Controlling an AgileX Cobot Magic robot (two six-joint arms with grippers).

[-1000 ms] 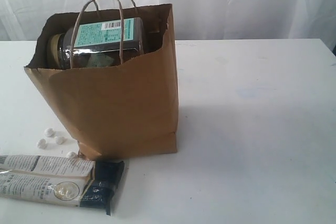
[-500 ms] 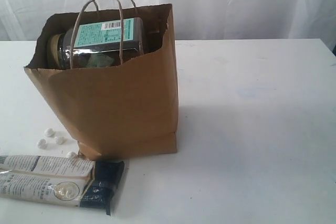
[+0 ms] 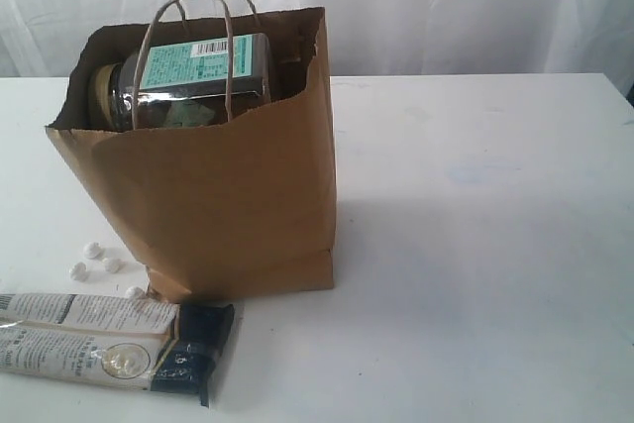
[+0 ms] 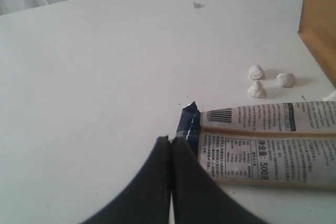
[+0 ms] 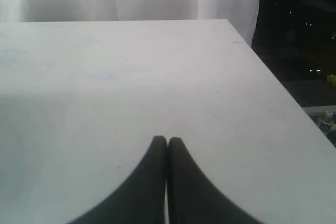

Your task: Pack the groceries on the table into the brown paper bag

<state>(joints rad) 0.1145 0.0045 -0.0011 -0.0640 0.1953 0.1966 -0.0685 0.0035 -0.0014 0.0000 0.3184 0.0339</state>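
- Exterior: tall kraft-brown paper bag (image 3: 228, 205), clear teal-labelled jar (image 3: 188, 81) inside, stands on white worktop (image 3: 475, 245); nothing has shifted since earlier.
- Left wrist: left end effector (image 4: 171, 139) pressed together, empty; long white-black twin packet (image 4: 262, 150) just beside its tips.
- Right wrist: right end effector (image 5: 167, 140) pressed together, empty.

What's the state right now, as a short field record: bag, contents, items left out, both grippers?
bag: brown paper bag upright on the table, top open
inside: jar on its side, at the top
left out: twin packet flat in front of the bag
debris: white lumps by the bag's base
left gripper: shut, empty, beside the packet's dark end
right gripper: shut, empty, over bare table
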